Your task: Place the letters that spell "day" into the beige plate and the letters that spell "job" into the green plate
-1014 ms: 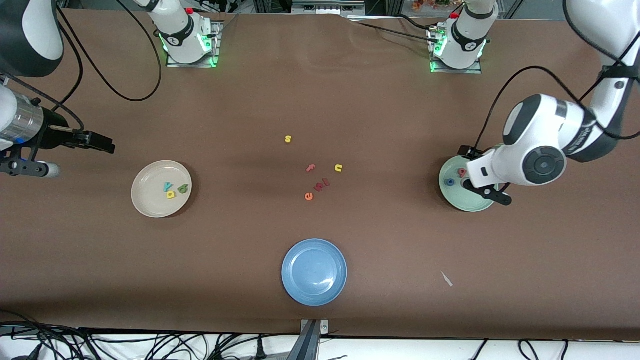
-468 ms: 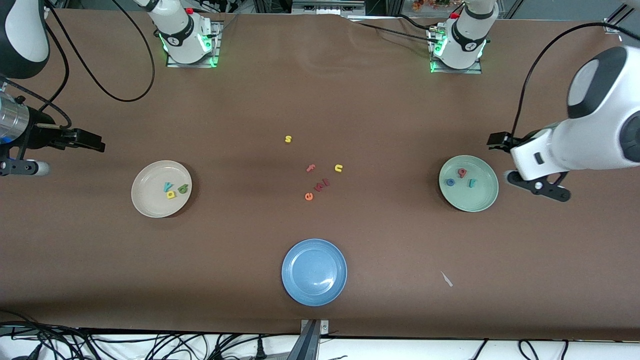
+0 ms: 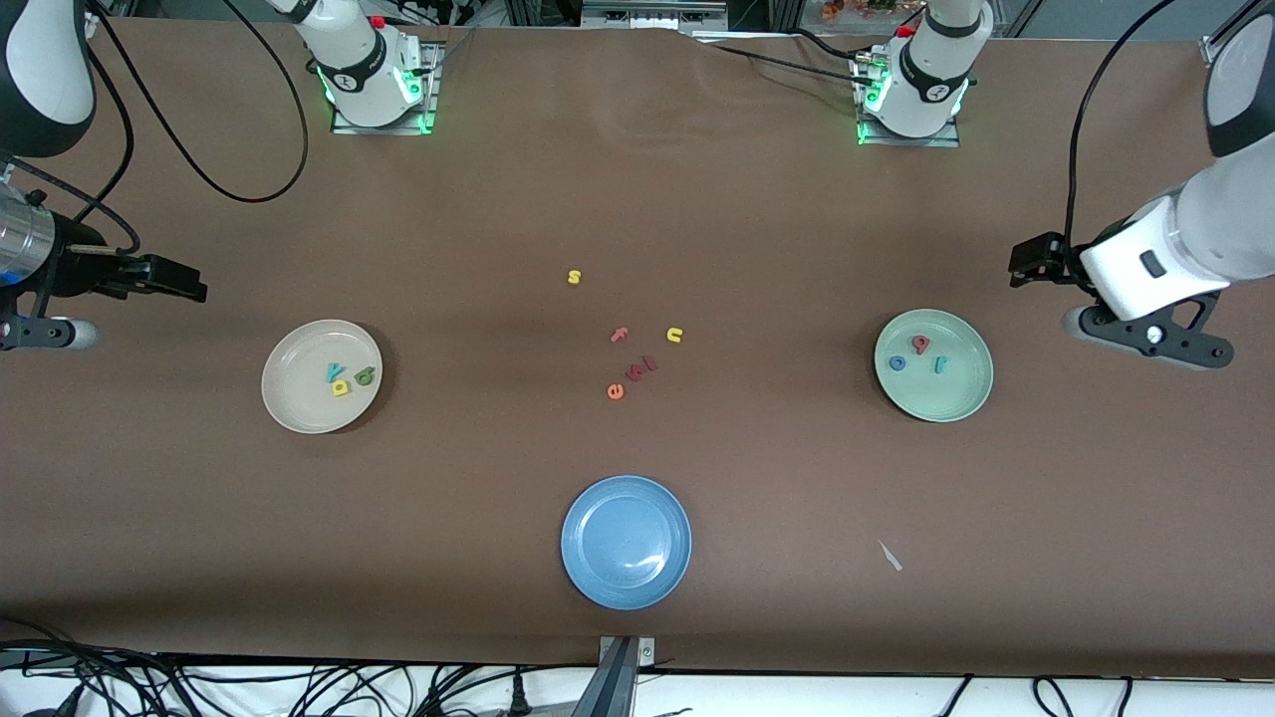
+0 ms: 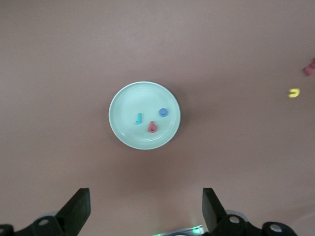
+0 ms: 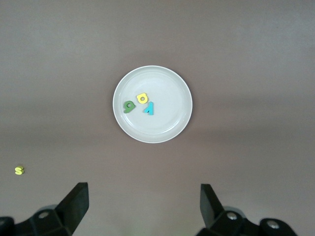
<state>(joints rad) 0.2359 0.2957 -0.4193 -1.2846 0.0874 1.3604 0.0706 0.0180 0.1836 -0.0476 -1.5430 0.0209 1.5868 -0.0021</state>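
**Both hands released, letters sorted into their plates**

The left hand (image 3: 1146, 329) hangs released and empty over bare tabletop (image 3: 757, 199) at the left arm's end, just beside the green plate (image 3: 946, 398); its fingers (image 4: 76, 209) stand wide apart. The right hand (image 3: 110, 304) hangs over the right arm's end of the tabletop, near the beige plate (image 3: 299, 408), also released and holding nothing, its fingers (image 5: 74, 204) spread wide.

In the green plate lie the letters that spell "job": the teal j (image 3: 939, 364), the blue o (image 3: 897, 363) and the red-pink b (image 3: 921, 345), close together and apart from each other. In the beige plate lie the letters that spell "day": the green d, the yellow a and the teal y (image 3: 334, 371), bunched together.

Around the middle of the tabletop lie loose letters: a yellow s (image 3: 574, 277), a pink f (image 3: 619, 335), a yellow u (image 3: 674, 335), an orange e (image 3: 615, 391) and dark red letters (image 3: 641, 368) beside it. A blue plate (image 3: 626, 541) sits near the tabletop edge closest to the front camera, with nothing in it. A small pale scrap (image 3: 890, 556) lies toward the left arm's end of that same edge.
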